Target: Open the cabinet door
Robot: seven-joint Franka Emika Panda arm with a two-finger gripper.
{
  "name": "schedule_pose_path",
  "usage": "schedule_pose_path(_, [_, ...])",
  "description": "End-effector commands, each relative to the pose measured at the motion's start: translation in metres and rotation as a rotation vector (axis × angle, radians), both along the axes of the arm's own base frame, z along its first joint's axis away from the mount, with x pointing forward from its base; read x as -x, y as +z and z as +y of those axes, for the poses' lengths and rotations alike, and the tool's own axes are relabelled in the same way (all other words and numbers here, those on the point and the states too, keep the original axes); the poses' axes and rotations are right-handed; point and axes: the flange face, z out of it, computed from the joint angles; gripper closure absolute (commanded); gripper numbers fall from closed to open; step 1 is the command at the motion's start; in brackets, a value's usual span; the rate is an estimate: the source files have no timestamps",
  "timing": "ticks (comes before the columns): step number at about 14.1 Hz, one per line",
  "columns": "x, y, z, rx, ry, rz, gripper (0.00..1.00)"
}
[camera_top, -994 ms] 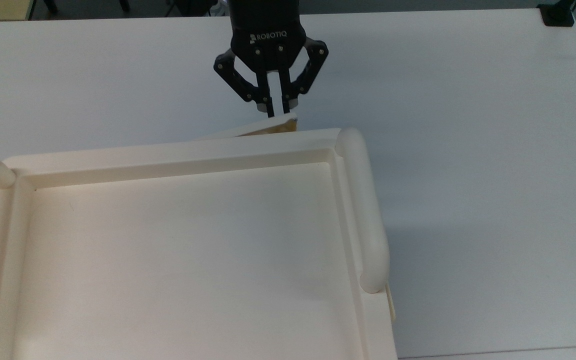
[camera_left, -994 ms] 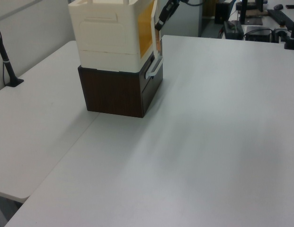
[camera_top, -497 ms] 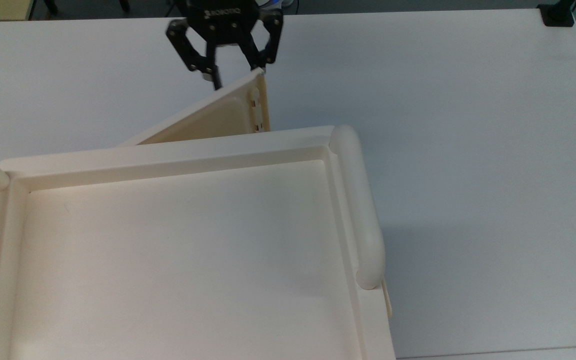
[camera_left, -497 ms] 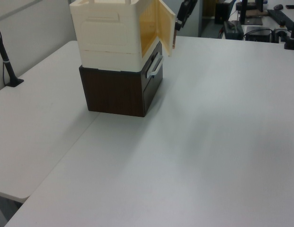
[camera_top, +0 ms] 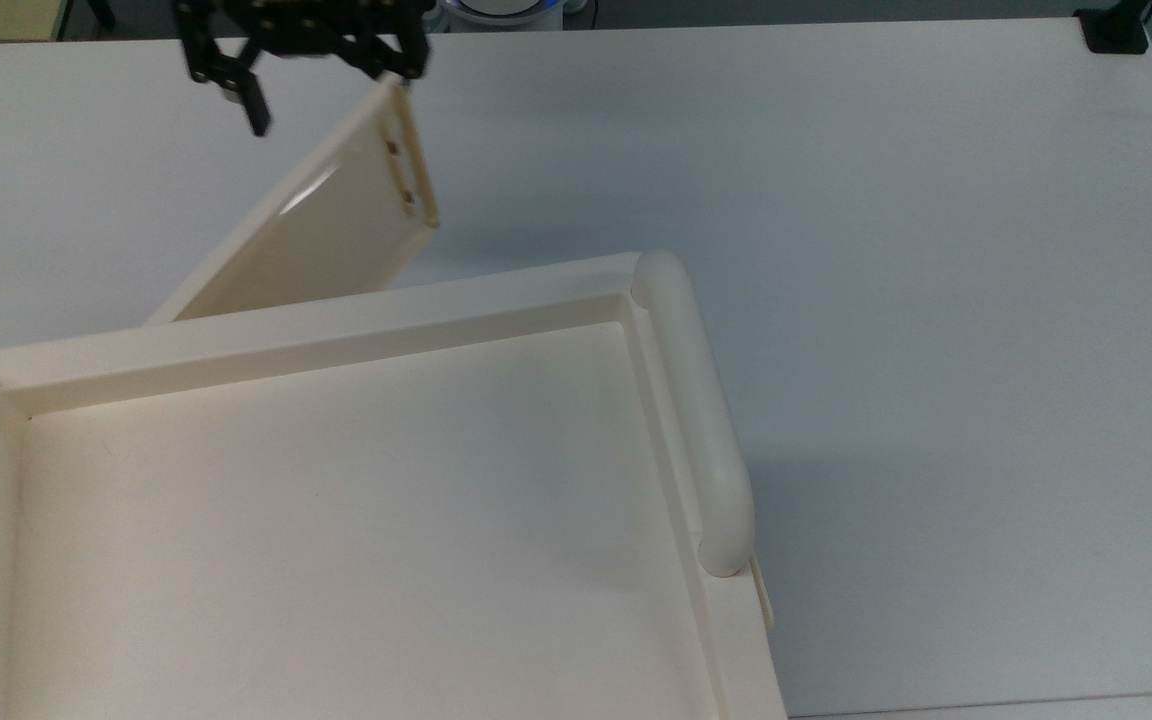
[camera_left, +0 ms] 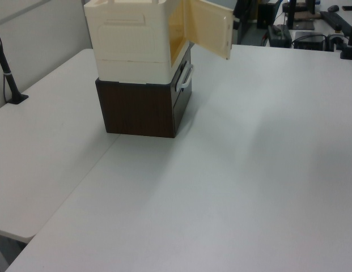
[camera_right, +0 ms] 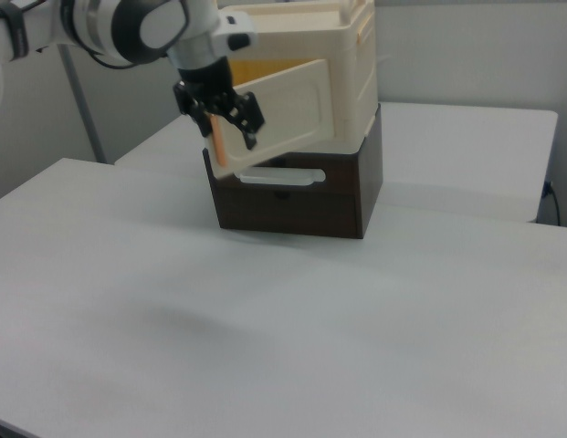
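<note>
Cabinet door [camera_top: 336, 220] swung outward; bare table [camera_top: 836, 250] beyond.

Cream cabinet door [camera_top: 326, 225] swung wide open.

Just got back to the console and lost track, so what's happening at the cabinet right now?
The Franka arm's black two-finger gripper is at the free edge of the thin cream-coloured cabinet door, with its fingers spread. The door stands swung well out from the cream plastic cabinet, showing its yellower inner face in the left view. The cabinet sits on a dark brown wooden drawer box on the white table. The opening looks largely done.
</note>
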Motion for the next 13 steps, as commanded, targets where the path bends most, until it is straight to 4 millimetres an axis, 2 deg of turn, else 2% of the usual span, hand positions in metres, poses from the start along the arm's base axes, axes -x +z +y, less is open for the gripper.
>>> schedule_pose_path(1, [0.026,-0.003,-0.063,0.016,-0.056,0.061,0.0])
schedule_pose_path(6, [0.058,0.012,-0.13,0.032,-0.134,0.068,0.0])
schedule_pose_path(7, [0.063,0.015,-0.137,0.035,-0.147,0.072,0.0])
schedule_pose_path(10, [0.082,0.038,-0.147,0.056,-0.169,0.073,0.0])
schedule_pose_path(13, [0.09,0.055,-0.127,0.044,-0.147,0.095,0.0])
